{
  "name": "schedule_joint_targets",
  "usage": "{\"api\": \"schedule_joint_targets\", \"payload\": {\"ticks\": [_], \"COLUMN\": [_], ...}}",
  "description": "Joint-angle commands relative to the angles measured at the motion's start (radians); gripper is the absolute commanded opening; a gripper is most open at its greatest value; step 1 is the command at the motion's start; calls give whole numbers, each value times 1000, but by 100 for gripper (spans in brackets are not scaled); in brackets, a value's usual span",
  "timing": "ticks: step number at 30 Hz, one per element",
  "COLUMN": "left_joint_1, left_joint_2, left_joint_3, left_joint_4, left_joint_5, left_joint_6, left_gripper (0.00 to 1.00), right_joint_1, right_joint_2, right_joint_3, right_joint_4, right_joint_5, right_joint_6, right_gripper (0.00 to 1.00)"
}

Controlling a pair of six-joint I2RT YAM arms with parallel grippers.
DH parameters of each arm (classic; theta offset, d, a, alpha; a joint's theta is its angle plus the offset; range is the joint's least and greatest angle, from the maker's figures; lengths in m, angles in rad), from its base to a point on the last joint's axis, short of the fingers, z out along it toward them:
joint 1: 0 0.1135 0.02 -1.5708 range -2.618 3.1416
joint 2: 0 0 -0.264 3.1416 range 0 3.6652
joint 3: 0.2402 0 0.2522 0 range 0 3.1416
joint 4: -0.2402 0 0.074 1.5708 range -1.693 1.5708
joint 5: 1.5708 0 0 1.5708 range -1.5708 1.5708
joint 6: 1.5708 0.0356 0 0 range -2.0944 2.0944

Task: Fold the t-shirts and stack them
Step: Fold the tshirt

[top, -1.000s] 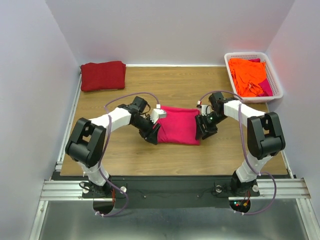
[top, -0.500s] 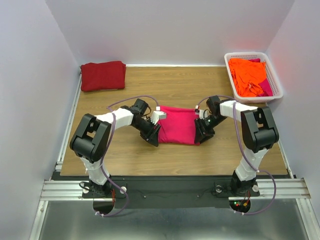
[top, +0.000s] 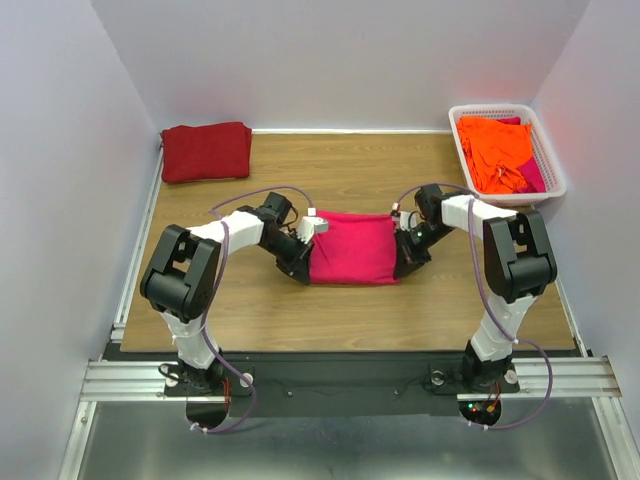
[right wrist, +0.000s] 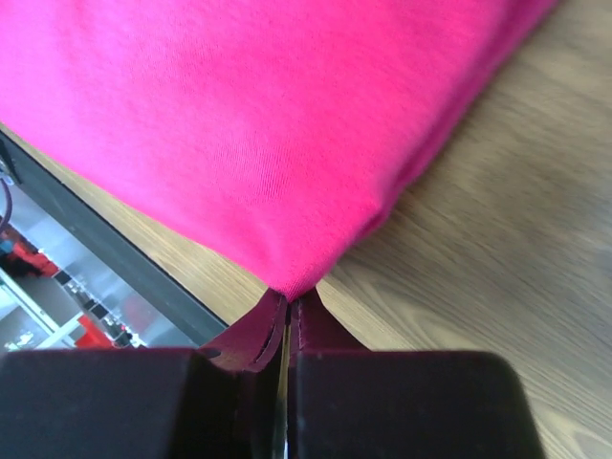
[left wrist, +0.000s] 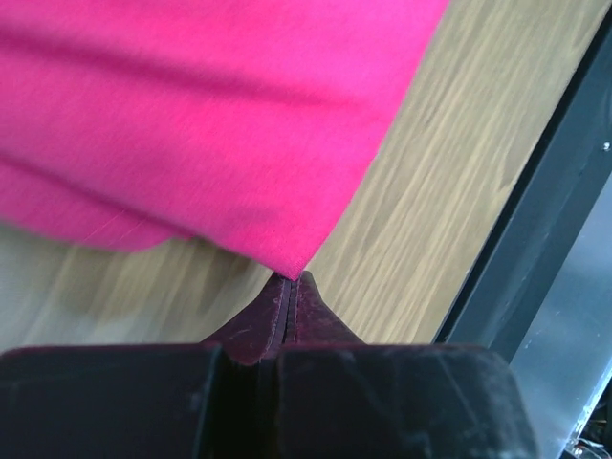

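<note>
A folded bright pink-red t-shirt (top: 350, 248) lies mid-table. My left gripper (top: 305, 271) is shut on its near left corner; in the left wrist view the cloth (left wrist: 210, 115) tapers to a point pinched between the closed fingertips (left wrist: 290, 280). On the other side, my right gripper (top: 402, 264) is shut on the near right corner, and the pink cloth (right wrist: 268, 124) runs into its closed tips (right wrist: 291, 295). A dark maroon t-shirt (top: 206, 151) lies folded at the far left corner. Orange t-shirts (top: 495, 150) are heaped in the basket.
The white latticed basket (top: 505, 108) stands at the far right corner against the wall. Walls enclose the table on the left, back and right. A black rail (left wrist: 535, 229) runs along the table's near edge.
Both grippers have closed from open onto the pink shirt's near corners. The two wrists shifted slightly outward and away, and the shirt now lies squarer.
</note>
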Motion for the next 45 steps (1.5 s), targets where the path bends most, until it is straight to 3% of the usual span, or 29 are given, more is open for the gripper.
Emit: {"api": "schedule_joint_targets", "payload": {"ticks": [1, 6, 12, 13, 14, 17, 18, 19, 21, 23, 27, 31, 34, 37, 45], "left_joint_1": [43, 51, 40, 41, 41, 89, 107, 127, 167, 175, 173, 158, 149, 146, 195], "left_joint_2": [-77, -86, -40, -35, -37, -69, -84, -97, -130, -149, -127, -31, 36, 118, 346], "left_joint_3": [41, 36, 28, 28, 33, 82, 100, 119, 186, 229, 288, 301, 291, 300, 398], "left_joint_4": [-122, -168, -156, -163, -172, -228, -264, -281, -312, -295, -167, 148, 400, 559, 634], "left_joint_5": [-40, -79, -37, -23, -17, 33, 52, 82, 84, 79, 142, 262, 262, 242, 170], "left_joint_6": [75, 113, 100, 101, 113, 159, 173, 185, 219, 222, 134, -140, -349, -454, -546], "left_gripper": [0, 0, 0, 0, 0, 21, 32, 36, 43, 44, 43, 40, 38, 37, 31], "right_joint_1": [-14, -14, -12, -14, -14, -14, -15, -20, -37, -44, -46, -47, -46, -47, -110], "right_joint_2": [-20, -22, 37, 35, 20, -46, -61, -78, -114, -117, -28, 77, 180, 259, 480], "right_joint_3": [44, 30, 9, 10, 19, 82, 111, 139, 224, 291, 432, 507, 559, 591, 662], "right_joint_4": [-59, -76, -76, -85, -108, -180, -199, -212, -228, -222, -171, 15, 86, 111, 221], "right_joint_5": [42, 79, 12, -1, -13, -13, 19, 40, 86, 90, -36, -160, -223, -260, -277], "right_joint_6": [-50, -80, -88, -97, -106, -154, -168, -191, -202, -228, -214, -82, -22, 11, 78], "right_gripper": [1, 0, 2, 10, 29, 53, 55, 55, 56, 52, 41, 32, 30, 30, 26]}}
